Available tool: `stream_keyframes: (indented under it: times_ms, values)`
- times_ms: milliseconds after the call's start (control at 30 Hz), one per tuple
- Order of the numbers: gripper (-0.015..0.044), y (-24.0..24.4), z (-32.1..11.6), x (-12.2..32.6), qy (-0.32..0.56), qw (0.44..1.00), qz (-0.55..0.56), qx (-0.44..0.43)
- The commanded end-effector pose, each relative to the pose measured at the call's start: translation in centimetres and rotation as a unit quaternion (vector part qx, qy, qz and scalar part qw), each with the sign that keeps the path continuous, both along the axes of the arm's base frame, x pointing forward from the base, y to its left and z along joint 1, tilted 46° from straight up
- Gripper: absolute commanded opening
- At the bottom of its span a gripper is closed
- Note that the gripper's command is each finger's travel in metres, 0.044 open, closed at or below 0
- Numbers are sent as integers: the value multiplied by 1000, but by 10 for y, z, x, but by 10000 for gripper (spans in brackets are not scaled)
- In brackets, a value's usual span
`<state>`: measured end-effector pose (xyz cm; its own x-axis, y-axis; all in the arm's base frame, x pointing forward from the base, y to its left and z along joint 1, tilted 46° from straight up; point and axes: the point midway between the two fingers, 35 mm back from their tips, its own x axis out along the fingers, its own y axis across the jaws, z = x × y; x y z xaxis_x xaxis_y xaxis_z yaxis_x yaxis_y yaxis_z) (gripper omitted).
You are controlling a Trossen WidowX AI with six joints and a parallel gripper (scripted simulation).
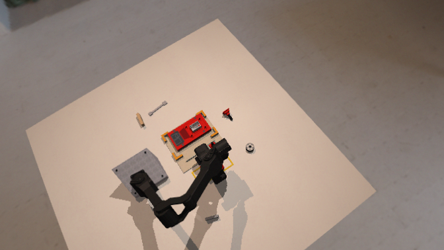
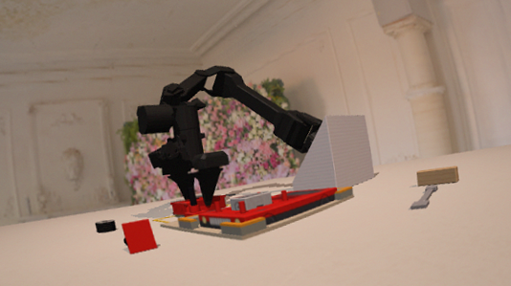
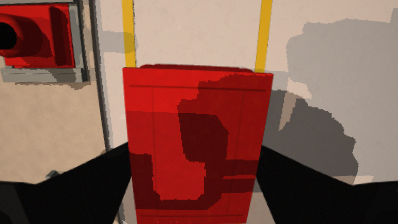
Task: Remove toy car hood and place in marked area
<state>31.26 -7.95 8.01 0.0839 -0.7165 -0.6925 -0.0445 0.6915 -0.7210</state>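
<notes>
The hood (image 2: 178, 209) (image 3: 165, 125) is a red panel held level between the two black fingers of my gripper (image 2: 201, 205) (image 3: 194, 149), which is shut on its sides. It is low over the table; whether it touches the top cannot be told. The marked area is a yellow outline (image 1: 194, 175) (image 3: 129, 35); the hood covers part of it in the wrist view, and two side lines run on past its far edge. The arm hides most of the hood in the top view. The red toy car (image 1: 185, 133) (image 2: 274, 205), with its grey engine block exposed, sits between orange-topped corner blocks.
The tan board (image 1: 185, 166) (image 3: 45, 125) bears a red piece (image 3: 42, 37) in a grey holder close beside the hood. A wheel (image 1: 250, 149) (image 2: 105, 225), another red piece (image 1: 226, 113) (image 2: 139, 236), a wrench (image 1: 158, 108) and a wooden block (image 1: 140, 120) (image 2: 438, 176) lie around.
</notes>
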Motion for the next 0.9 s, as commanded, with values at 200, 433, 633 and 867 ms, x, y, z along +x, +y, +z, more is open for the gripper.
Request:
stream_keyframes:
  times_ms: [200,433,633,867]
  values:
    - [0,-4,-3,0,1,1000,1,-2]
    - [184,-3,-2,0,0,1000,0,0]
    - [341,-3,-2,0,0,1000,0,0]
    - [440,13,11,0,0,1000,0,1]
